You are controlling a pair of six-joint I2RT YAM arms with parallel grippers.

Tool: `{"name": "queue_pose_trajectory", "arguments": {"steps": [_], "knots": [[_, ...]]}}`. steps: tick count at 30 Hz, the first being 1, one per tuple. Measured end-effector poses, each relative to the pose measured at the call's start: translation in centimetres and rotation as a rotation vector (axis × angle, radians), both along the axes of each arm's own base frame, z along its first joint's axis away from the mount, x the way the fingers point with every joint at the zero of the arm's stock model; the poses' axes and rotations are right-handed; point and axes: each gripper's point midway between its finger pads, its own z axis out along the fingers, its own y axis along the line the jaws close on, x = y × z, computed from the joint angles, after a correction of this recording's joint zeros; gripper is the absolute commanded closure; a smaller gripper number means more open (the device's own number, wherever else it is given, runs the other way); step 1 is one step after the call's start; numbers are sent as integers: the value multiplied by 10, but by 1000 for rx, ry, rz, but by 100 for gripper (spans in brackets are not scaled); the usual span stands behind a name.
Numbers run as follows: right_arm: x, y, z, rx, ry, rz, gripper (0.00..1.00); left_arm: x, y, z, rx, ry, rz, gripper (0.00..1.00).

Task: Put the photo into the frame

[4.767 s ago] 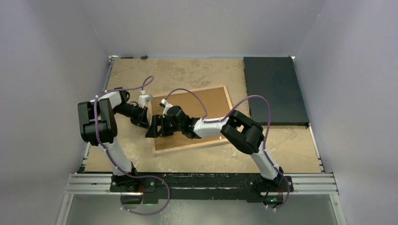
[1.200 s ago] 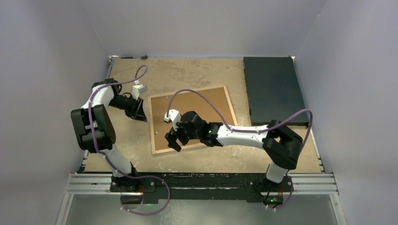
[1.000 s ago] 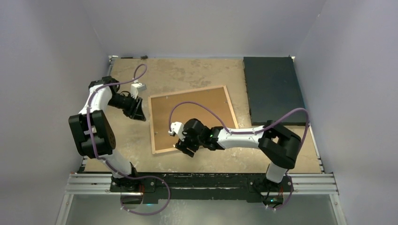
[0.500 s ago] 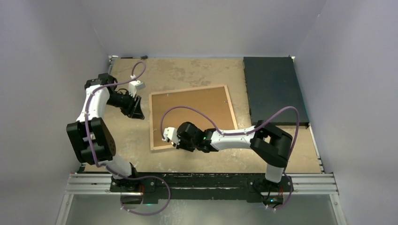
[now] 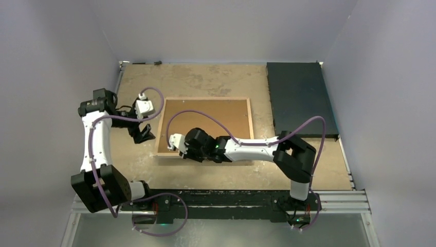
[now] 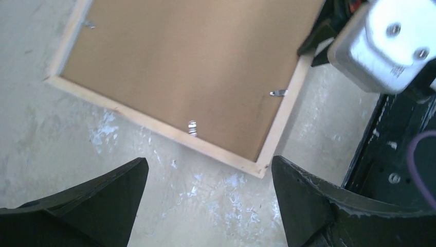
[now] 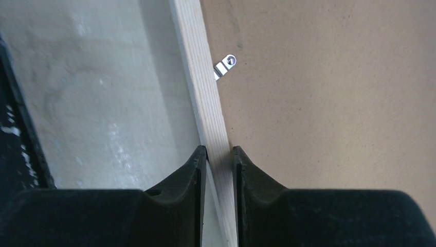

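Observation:
The frame [image 5: 205, 99] lies back-up in the middle of the table, light wood rim showing, with a plain brown backing board [image 5: 218, 118] filling it. The photo is hidden. My right gripper [image 5: 182, 153] is shut on the frame's near rail close to its near-left corner. In the right wrist view its fingers [image 7: 218, 152] pinch the pale wood strip [image 7: 198, 77], one on each side. My left gripper [image 5: 145, 135] hangs open just left of the frame. In the left wrist view its jaws [image 6: 208, 170] stand wide over bare table, short of the frame's corner [image 6: 259, 169].
A black rectangular mat [image 5: 301, 98] lies at the back right. Small metal clips [image 7: 224, 66] [image 6: 192, 126] stick out along the inside of the rim. The black base rail [image 5: 221, 198] runs along the near edge. Grey walls close in the table.
My right gripper shut on the frame's near rail and pulled it left, turning the frame square to the table. My left gripper rose and opened wide.

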Motion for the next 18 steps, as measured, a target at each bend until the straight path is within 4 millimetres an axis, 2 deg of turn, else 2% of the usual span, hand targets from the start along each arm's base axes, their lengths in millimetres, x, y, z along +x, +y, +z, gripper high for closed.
{"name": "queue_pose_trajectory", "arguments": {"steps": [4, 11, 18], "knots": [[5, 19, 24, 73, 8, 9, 100, -16, -5, -22, 42, -46, -162, 13], [15, 29, 43, 156, 80, -10, 100, -36, -3, -61, 189, -208, -292, 14], [20, 34, 55, 207, 123, -20, 100, -36, 2, -76, 381, -466, -392, 15]]}}
